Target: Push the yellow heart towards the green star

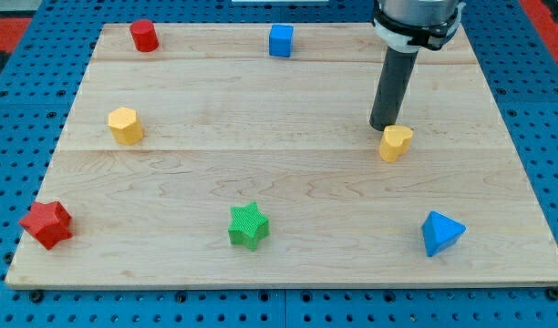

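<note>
The yellow heart (396, 142) lies on the wooden board at the view's right of centre. The green star (249, 225) lies lower, near the view's bottom centre, well to the left of the heart. My tip (383, 128) stands on the board just above and slightly left of the yellow heart, touching or nearly touching its upper left edge. The dark rod rises from there to the view's top.
A yellow hexagon block (125, 125) lies at the left. A red cylinder (144, 35) and a blue cube (281, 40) lie near the top edge. A red star (47, 224) lies at the bottom left. A blue triangular block (441, 233) lies at the bottom right.
</note>
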